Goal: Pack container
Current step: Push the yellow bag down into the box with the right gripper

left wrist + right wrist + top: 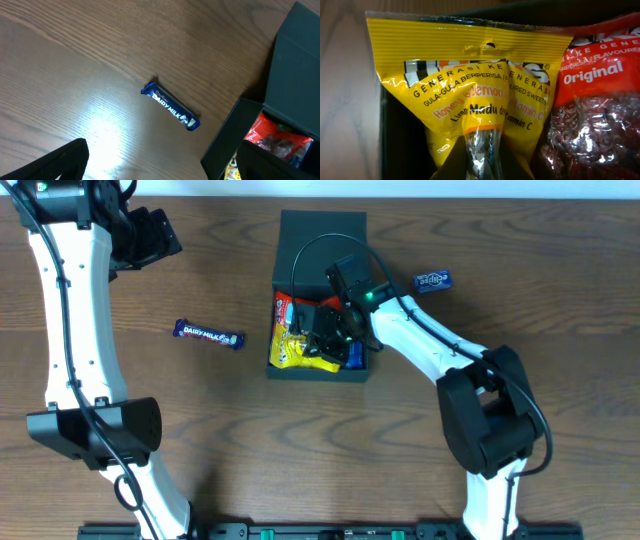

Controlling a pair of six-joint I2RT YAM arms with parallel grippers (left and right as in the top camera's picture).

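Glossy, crinkled plastic film is seen on the yellow packet (470,75) pinched at the right gripper (480,162) and on the red packet (600,100) just beside it. The container (320,230) around them is finished matt and smooth. Well away from that gripper, the chocolate bar (170,106) is wrapped in shiny foil-like film, and the table (100,60) is grained wood with a soft sheen.

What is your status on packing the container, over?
Left gripper open, holding nothing. Right gripper shut on yellow packet inside container. Dairy Milk bar, blue pack outside on table.
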